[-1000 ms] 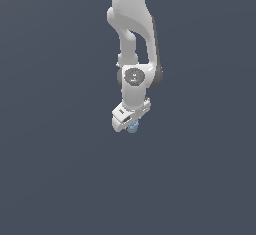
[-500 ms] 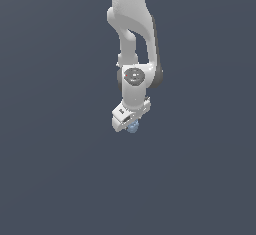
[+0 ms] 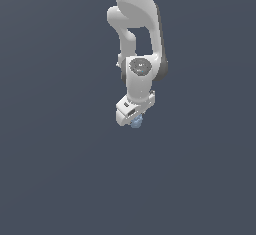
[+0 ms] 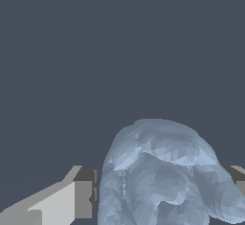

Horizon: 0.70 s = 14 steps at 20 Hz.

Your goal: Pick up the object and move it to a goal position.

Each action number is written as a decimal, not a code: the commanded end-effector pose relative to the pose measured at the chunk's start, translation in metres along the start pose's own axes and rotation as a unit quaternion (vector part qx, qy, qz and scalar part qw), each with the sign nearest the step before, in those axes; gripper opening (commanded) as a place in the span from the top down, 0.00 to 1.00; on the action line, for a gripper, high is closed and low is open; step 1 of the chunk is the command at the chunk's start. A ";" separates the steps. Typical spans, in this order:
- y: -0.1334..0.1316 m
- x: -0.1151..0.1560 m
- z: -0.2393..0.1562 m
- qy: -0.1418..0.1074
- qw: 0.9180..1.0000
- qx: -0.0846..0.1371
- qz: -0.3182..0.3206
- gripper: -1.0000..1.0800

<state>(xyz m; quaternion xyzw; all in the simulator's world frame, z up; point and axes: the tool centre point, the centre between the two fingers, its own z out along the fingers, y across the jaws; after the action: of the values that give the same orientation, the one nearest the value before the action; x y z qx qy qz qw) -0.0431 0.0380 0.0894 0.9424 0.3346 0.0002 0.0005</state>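
I have the gripper (image 3: 136, 121) closed on the lump (image 3: 136, 122), which sits at its tip, towards the exterior view's right of the white finger block. On the wrist view the lump (image 4: 162, 176) fills the gap between the fingers (image 4: 72, 200). I judge it light, bumpy and likely slippery, so the hold belongs across its widest middle
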 end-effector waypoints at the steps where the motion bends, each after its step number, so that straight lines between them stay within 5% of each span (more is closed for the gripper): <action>1: -0.009 0.002 -0.015 0.000 1.000 0.000 0.000 1.00; 14: -0.088 0.018 -0.140 0.000 1.000 -0.001 -0.001 1.00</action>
<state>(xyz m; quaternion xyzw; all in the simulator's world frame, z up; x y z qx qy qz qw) -0.0791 0.1083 0.2130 0.9421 0.3354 0.0002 0.0013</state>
